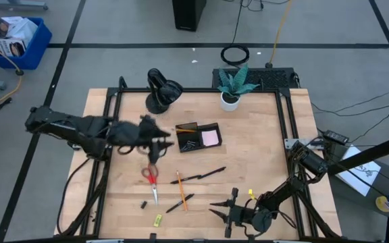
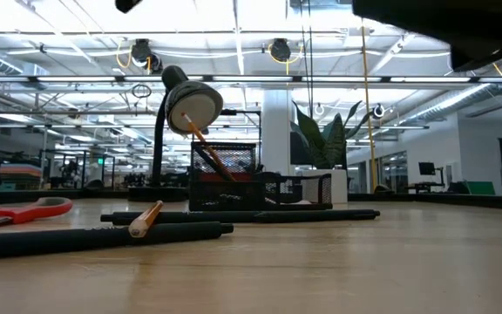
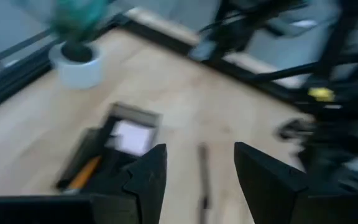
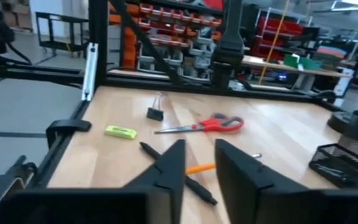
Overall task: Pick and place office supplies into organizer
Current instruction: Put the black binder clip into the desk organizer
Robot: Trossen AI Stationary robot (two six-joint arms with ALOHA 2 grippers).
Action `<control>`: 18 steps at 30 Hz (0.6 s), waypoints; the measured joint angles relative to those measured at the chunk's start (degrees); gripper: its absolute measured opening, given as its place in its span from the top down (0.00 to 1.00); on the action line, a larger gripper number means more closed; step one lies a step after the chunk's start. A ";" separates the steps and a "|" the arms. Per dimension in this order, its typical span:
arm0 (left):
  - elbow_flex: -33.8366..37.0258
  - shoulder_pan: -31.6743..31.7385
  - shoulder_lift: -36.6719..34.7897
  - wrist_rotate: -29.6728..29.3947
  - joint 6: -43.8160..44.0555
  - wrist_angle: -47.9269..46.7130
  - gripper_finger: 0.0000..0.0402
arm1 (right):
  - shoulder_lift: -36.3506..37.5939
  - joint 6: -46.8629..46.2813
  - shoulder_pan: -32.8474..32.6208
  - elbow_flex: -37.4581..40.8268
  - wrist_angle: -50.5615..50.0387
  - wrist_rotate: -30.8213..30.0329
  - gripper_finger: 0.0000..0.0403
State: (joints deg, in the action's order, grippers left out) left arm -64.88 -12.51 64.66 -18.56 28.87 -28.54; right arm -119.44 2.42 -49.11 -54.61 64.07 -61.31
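No writing readable anywhere from up here, so on to the layout: my left gripper [image 1: 159,140] hangs over the table [image 1: 262,148] with fingers apart and empty, just left of the organizer [image 1: 198,136], which holds an orange pencil [image 1: 186,127] leaning along its back and a pink pad [image 1: 211,138] at its right end. The scissors [image 1: 152,181] lie lengthwise toward the near edge, red handles pointing at the far edge, with pens [image 1: 201,176] angled across the middle. My right gripper [image 1: 225,212] waits at the near edge, fingers narrowly parted, empty, and the clip [image 1: 143,204] and yellow-green piece [image 1: 158,219] are too small to detail.
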 joint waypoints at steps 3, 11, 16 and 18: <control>5.51 -4.60 -2.51 -0.03 -0.64 7.93 0.53 | 0.85 -1.00 0.40 1.40 -0.58 0.08 0.68; 21.99 -14.73 -5.90 -8.31 -1.67 27.98 0.53 | 10.55 -7.01 2.28 12.63 -1.12 4.07 0.45; 28.31 -18.21 -5.79 -10.24 -1.76 37.81 0.54 | 20.81 -11.25 7.81 21.17 -1.33 20.20 0.44; 29.64 -18.72 -5.86 -10.46 -2.56 40.05 0.54 | 24.60 -13.35 11.44 24.26 -1.19 28.16 0.45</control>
State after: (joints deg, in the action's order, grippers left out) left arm -35.24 -31.22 58.81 -29.02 26.31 11.51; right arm -94.84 -10.93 -37.66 -30.36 62.88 -33.15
